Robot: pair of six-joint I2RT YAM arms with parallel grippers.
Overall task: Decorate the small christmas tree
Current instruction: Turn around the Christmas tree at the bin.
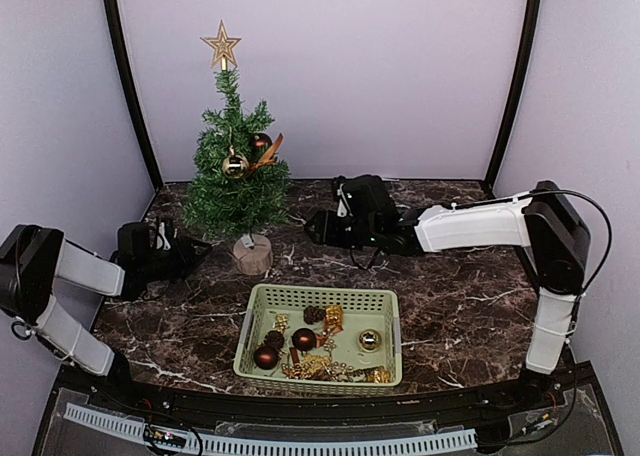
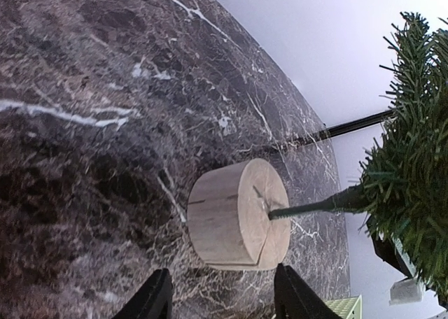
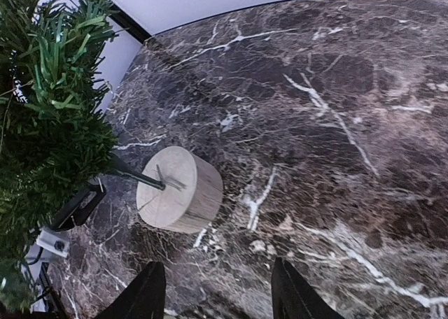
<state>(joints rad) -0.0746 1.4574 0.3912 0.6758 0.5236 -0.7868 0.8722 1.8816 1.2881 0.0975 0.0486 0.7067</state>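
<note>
The small christmas tree [image 1: 235, 181] stands at the back left on its round wooden stump [image 1: 252, 255]. It carries a gold star [image 1: 221, 46], a gold ball [image 1: 235, 164] and a dark red ball [image 1: 262, 142] with an orange ribbon. My left gripper [image 1: 195, 248] is low on the table left of the stump, open and empty. In the left wrist view the stump [image 2: 234, 217] lies just beyond that gripper [image 2: 222, 298]. My right gripper [image 1: 315, 226] is right of the tree, open and empty. In the right wrist view the stump [image 3: 178, 189] is ahead and left of that gripper [image 3: 218, 294].
A light green basket [image 1: 320, 291] sits at the front centre. It holds dark red balls [image 1: 266, 356], a gold ball [image 1: 370, 341], a pine cone [image 1: 314, 314] and gold trinkets [image 1: 333, 319]. Grey walls close the back and sides.
</note>
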